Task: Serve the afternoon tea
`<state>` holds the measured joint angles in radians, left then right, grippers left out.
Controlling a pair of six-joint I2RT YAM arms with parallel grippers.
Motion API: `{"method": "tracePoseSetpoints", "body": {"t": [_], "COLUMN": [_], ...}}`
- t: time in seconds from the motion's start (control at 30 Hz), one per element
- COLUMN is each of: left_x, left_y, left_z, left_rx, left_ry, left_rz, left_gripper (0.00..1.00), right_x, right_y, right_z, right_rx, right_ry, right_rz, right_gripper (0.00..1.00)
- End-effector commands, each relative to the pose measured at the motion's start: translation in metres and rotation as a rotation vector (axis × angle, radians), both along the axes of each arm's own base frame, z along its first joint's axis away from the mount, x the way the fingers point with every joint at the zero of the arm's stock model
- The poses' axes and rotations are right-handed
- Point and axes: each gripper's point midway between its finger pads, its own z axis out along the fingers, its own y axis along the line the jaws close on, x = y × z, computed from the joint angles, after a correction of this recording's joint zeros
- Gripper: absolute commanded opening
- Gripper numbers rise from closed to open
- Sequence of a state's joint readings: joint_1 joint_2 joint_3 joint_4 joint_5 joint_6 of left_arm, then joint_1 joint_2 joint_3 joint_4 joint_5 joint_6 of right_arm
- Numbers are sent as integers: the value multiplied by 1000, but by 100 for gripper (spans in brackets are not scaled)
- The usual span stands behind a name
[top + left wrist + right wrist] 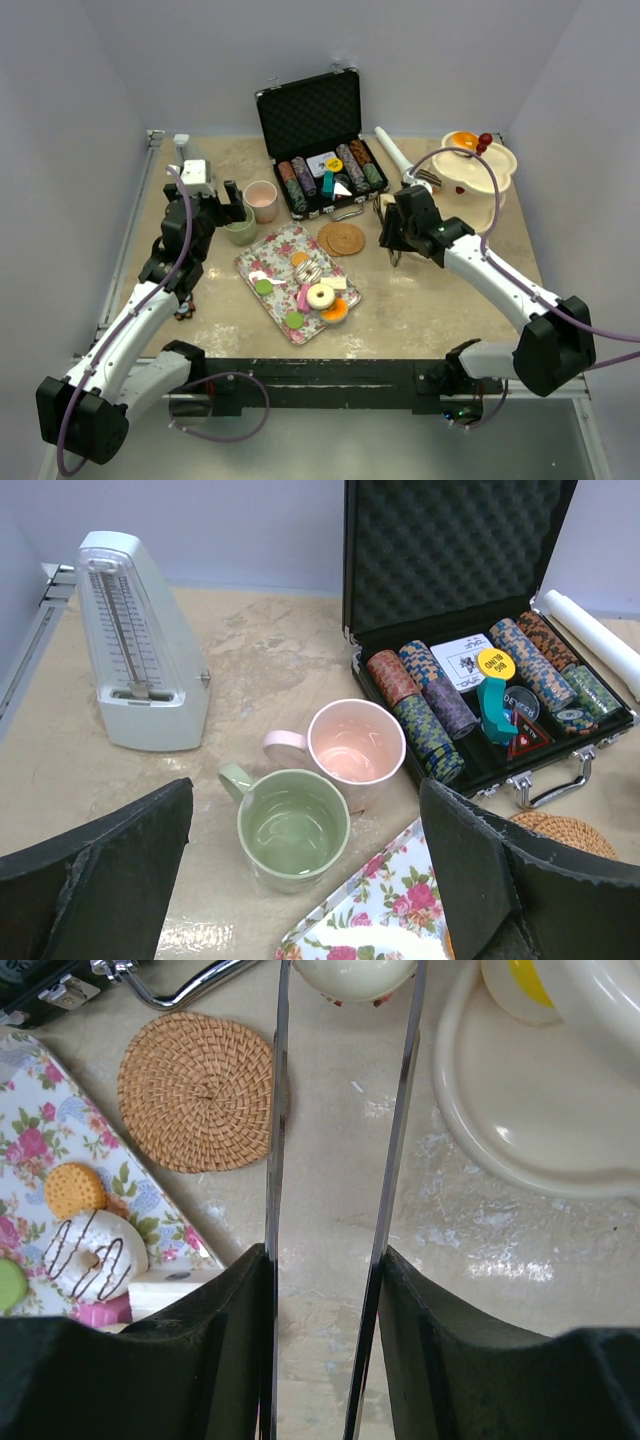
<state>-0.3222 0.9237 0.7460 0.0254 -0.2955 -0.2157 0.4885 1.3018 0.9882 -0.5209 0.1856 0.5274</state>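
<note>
My left gripper (232,207) is open and empty, its fingers well above the green cup (292,830). The pink cup (355,748) stands touching it behind. My right gripper (325,1260) is shut on metal tongs (277,1110) whose tips pinch a cream round treat (355,972) near the foot of the cream tiered stand (530,1120). In the top view the stand (497,172) is at the back right. Several toy donuts and macarons, such as a white donut (320,295), lie on the floral tray (272,248).
An open black case of poker chips (322,175) stands at the back centre. A white metronome (140,645) is at the back left. A rattan coaster (342,238) lies between the tray and the right gripper. A white roll (392,150) lies beside the case.
</note>
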Motion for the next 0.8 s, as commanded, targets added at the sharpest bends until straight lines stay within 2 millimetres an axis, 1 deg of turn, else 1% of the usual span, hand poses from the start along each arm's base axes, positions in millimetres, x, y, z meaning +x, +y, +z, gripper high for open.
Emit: {"method": "tracePoseSetpoints", "body": {"t": [0.0,0.1,0.27,0.37,0.43,0.6,0.7,0.77], "left_x": [2,3,5,7,7,8,8,7], "left_y": [3,9,10,9,7,1,-5,-8], "left_z": [28,25,18,14,13,8,7,7], "left_rx": [18,49,85,104,108,113,117,115], "left_ry": [-65,-55,-40,-29,-28,-17,-18,-21], "left_rz": [16,51,67,70,67,50,33,24], "left_gripper": [100,100,100,100,100,100,100,100], "right_x": [5,3,0,-1,-3,-12,-20,-24], "right_y": [0,-6,-19,-22,-24,-31,-43,-47], "right_z": [22,22,17,13,11,15,14,19], "right_rx": [82,75,26,22,20,17,-4,1], "right_ry": [-61,-60,-38,-29,-23,-26,-27,-40], "right_rz": [-90,-131,-182,-190,-194,-207,-239,-253], "right_gripper": [36,36,36,36,36,36,36,36]}}
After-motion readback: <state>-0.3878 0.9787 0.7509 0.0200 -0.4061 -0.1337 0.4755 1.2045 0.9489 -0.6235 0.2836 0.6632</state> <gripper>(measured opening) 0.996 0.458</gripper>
